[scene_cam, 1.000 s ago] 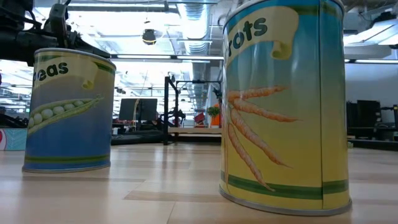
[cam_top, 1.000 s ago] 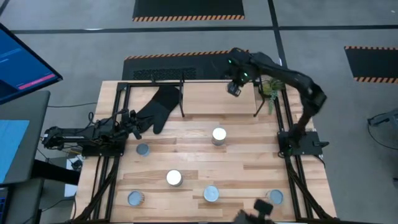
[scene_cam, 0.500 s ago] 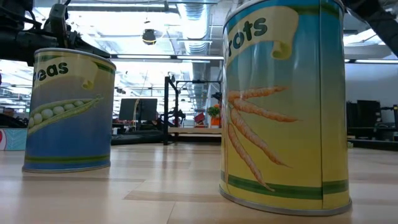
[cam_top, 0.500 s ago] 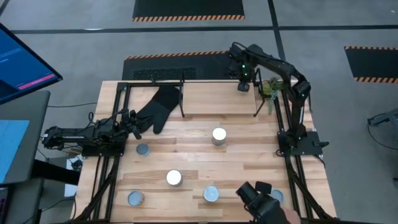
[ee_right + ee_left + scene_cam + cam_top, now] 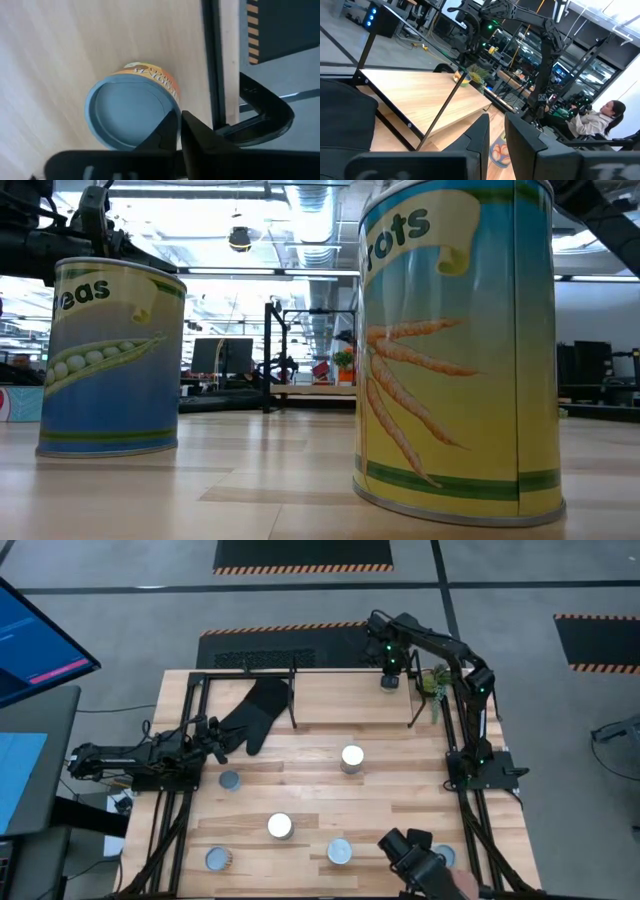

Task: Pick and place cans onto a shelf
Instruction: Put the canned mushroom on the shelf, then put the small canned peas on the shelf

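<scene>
A can (image 5: 132, 112) with a blue-grey top and an orange label stands upright on the shelf's light board (image 5: 75, 50), near its far right corner (image 5: 388, 681). My right gripper (image 5: 180, 127) is shut just above it, at the can's rim. The shelf (image 5: 350, 702) stands at the table's far side. Several more cans stand on the tabletop, among them a silvery-white one (image 5: 351, 756), a white one (image 5: 280, 826) and a bluish one (image 5: 339, 851). A peas can (image 5: 110, 360) and a carrots can (image 5: 455, 350) show in the low view. My left gripper (image 5: 215, 735) waits at the left edge, open by a narrow gap (image 5: 496, 132). My right gripper's shut fingertips (image 5: 172, 125) point down at the can's rim (image 5: 167, 107), on its side toward the shelf's far edge. I cannot tell whether they touch it. The can stands upright on the shelf board.
A black oven mitt (image 5: 255, 715) lies at the shelf's left end. A small green plant (image 5: 433, 682) stands at the far right. A person's hand with a dark object (image 5: 415, 858) reaches in over the near edge beside a can (image 5: 445, 856). A person sits beyond the table (image 5: 600, 117).
My right gripper has gone a little toward the table's right and far edges, over the shelf's far right corner, where the can now stands. The person's hand has come in from the near edge, toward the near right can.
</scene>
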{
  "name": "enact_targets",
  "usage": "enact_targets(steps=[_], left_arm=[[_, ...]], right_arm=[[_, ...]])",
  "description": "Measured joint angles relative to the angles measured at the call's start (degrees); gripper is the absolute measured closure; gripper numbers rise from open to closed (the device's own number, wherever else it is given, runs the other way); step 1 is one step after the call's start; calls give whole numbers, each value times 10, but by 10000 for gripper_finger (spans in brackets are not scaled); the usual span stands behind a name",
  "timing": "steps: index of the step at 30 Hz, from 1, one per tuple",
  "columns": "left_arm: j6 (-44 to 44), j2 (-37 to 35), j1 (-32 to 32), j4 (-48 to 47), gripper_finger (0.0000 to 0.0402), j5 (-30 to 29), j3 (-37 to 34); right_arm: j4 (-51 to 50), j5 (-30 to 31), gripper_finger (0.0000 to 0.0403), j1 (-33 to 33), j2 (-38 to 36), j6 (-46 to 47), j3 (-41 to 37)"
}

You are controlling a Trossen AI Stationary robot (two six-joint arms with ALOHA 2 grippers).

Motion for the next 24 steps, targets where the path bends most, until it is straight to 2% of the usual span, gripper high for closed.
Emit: enact_targets(steps=[14, 17, 20, 22, 24], left_arm=[[-1, 0, 0, 0, 352, 0, 0], [0, 0, 0, 0, 352, 0, 0], [3, 0, 0, 0, 352, 0, 0], [4, 0, 0, 0, 352, 0, 0], [4, 0, 0, 0, 352, 0, 0]], right_arm=[[2, 4, 303, 2, -2, 27, 5], [-21, 9, 297, 8, -2, 47, 34], [-86, 10, 295, 23, -2, 56, 88], [-141, -12, 295, 38, -3, 85, 127], [-182, -72, 295, 50, -14, 127, 155]])
